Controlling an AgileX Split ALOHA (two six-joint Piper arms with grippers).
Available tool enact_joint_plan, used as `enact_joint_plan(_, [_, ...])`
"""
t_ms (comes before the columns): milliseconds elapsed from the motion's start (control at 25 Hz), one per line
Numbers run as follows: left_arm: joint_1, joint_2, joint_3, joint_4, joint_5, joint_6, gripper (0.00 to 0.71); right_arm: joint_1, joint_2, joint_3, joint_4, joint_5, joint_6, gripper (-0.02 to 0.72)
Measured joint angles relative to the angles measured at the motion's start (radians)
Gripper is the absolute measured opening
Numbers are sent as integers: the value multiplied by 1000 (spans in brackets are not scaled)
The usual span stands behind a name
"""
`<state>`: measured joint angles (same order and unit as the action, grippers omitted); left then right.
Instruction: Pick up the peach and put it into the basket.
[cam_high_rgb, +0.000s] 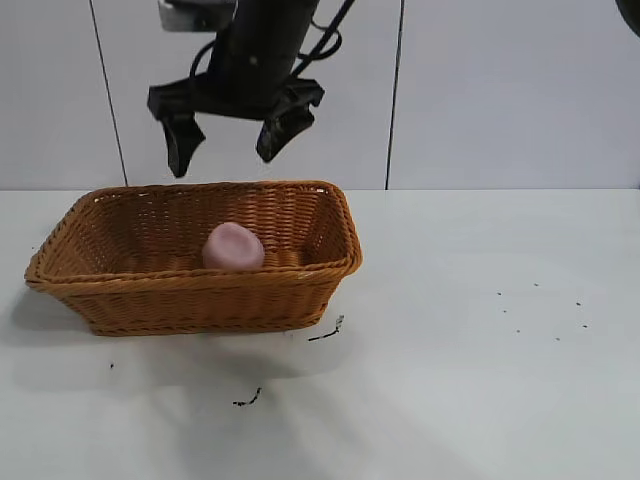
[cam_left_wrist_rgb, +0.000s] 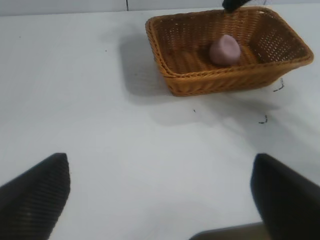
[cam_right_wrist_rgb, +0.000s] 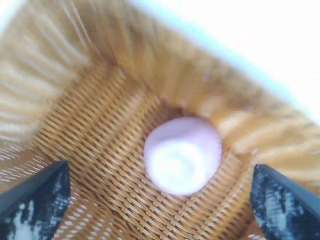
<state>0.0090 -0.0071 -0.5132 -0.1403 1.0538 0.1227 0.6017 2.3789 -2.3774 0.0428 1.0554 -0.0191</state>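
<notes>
The pale-pink peach lies on the floor of the orange-brown wicker basket, a little right of its middle. My right gripper hangs open and empty well above the basket, over the peach. In the right wrist view the peach sits on the basket's weave between my spread fingers, untouched. My left gripper is open and empty over bare table, far from the basket; the peach shows there too. The left gripper is out of the exterior view.
The white table runs wide to the right of and in front of the basket. Small dark specks and scraps lie near the basket's front right corner. A grey panelled wall stands behind.
</notes>
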Motion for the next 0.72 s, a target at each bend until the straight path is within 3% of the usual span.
enact_joint_plan(320, [0, 0, 0, 0, 0, 0, 694, -198, -23, -18, -28, 110, -2, 691])
enact_joint_plan(720, [0, 0, 0, 0, 0, 0, 694, -490, -23, -18, -43, 154, -3, 696])
